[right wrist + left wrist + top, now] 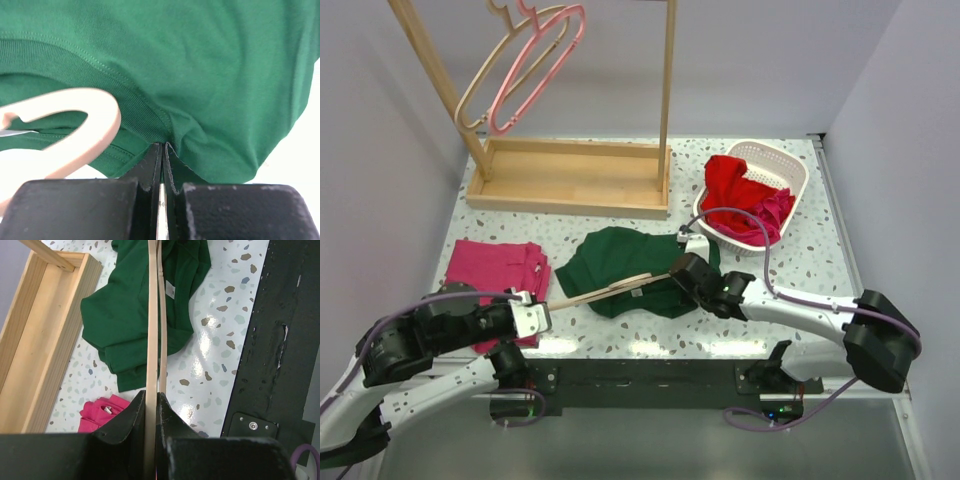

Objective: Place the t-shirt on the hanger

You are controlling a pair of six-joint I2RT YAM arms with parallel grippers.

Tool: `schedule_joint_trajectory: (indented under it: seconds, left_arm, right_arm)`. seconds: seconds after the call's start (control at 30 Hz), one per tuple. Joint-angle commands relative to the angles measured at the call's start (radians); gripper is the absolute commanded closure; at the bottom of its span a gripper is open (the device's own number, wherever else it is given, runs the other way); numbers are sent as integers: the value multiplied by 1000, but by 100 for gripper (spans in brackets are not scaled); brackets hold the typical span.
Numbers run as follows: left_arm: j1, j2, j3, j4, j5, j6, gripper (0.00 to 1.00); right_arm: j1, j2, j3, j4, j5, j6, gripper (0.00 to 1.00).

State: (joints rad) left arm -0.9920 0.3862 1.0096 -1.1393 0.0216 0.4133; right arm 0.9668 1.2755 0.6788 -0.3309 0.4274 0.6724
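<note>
The dark green t-shirt [625, 262] lies crumpled on the speckled table [800, 290] in the middle. My left gripper [534, 318] is shut on one end of the pale wooden hanger [605, 291], which reaches right over the shirt. In the left wrist view the hanger [155, 315] runs up from my jaws across the t-shirt [125, 315], past its white label. My right gripper [682, 272] is shut on the t-shirt's neck edge [170, 125]. The hanger's curved end [85, 135] shows beside it, at the neck opening.
A wooden rack [570, 180] stands at the back left with a pink hanger [542, 60] and a beige hanger [490, 75] on it. A white basket [792, 172] with a red garment [735, 195] is at the back right. A folded magenta garment [495, 270] lies at the left.
</note>
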Motion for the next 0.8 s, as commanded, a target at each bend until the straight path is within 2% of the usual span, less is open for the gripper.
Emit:
schedule_joint_trajectory:
  seconds: [0.0,0.47,0.77]
  left_arm:
    - [-16,19,14,32,15,21,100]
    - [-16,13,-58,108,32,1,100]
    - [-16,16,6,75,29,-7,100]
  right_arm:
    - [-17,-50,56,-19,16,-13,100]
    - [-22,-119,202,-124,43,-80,100]
    - [-22,-107,258,-181,109,-117,100]
